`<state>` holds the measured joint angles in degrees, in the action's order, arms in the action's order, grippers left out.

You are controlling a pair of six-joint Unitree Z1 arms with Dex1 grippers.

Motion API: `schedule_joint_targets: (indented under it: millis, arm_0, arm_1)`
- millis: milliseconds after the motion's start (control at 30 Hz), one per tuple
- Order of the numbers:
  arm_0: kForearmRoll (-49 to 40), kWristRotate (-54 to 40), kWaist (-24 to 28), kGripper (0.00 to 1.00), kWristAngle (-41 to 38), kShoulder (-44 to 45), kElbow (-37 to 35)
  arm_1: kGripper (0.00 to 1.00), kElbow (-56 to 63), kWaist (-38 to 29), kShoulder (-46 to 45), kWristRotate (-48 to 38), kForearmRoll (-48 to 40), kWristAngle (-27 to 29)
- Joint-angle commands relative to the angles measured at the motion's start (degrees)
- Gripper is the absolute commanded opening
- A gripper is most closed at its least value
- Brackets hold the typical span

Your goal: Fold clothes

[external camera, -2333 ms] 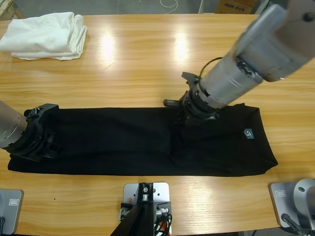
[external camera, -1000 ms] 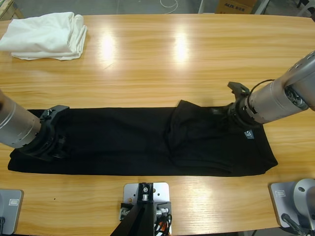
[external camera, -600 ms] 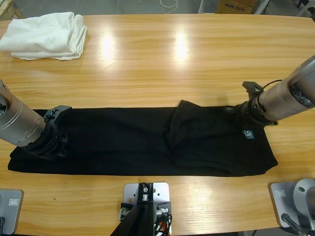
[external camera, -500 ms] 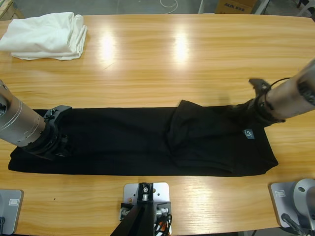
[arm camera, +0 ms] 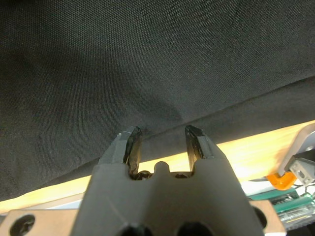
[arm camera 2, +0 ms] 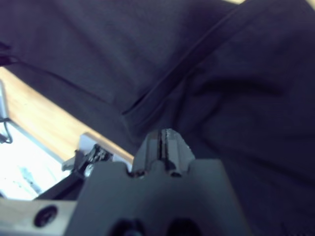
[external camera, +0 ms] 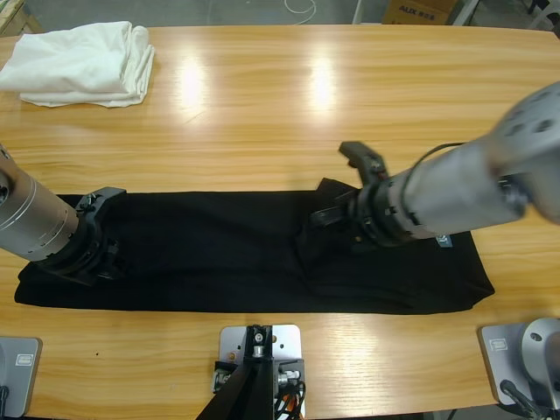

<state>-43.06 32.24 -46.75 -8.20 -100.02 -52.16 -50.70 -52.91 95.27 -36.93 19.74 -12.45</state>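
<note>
Along table's (external camera: 262, 114) near edge, black polo shirt (external camera: 219, 254), left jaws parted on hem, right jaws closed, bare wood beyond.

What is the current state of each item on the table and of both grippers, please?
Polo shirt: lying flat as a long band, one flap folded over near its middle.
White cloth: folded, at the table's far corner, untouched.
Left gripper: jaws open, down on the shirt's end.
Right gripper: jaws shut, over the shirt's folded flap, holding nothing visible.
</note>
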Motion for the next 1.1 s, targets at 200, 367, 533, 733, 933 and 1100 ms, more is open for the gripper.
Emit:
schedule_joint_targets:
  millis: [200, 367, 533, 733, 933, 1100]
  arm_0:
    - [-0.73, -0.43, 0.34, 0.365, 1.04, 0.97, 0.02]
    - [-0.5, -0.43, 0.34, 0.393, 1.08, 0.74, 0.21]
    - [0.48, -0.51, 0.34, 0.393, 1.16, 0.5, 0.27]
    - [1.91, -0.58, 0.25, 0.422, 1.16, 0.44, 0.57]
    - [3.6, -0.97, -0.59, 1.0, 1.25, 2.24, 0.48]
    - [3.51, -1.04, -0.98, 1.0, 1.16, 2.9, 0.9]
  arm_1:
    - [0.0, 0.3, -4.92, 14.99, -2.76, -8.84, -3.56]
    - [0.0, 0.34, -5.01, 13.54, -1.78, -9.0, -3.19]
    - [0.0, 1.07, -4.98, 4.83, -1.29, -4.53, 3.19]
    - [0.994, -0.6, -4.92, -6.8, 1.14, 3.73, 8.08]
    - [1.0, -10.67, -4.92, 4.2, 1.32, 22.11, 12.31]
    - [1.0, -21.67, -4.92, 12.39, -3.68, 31.11, 14.02]
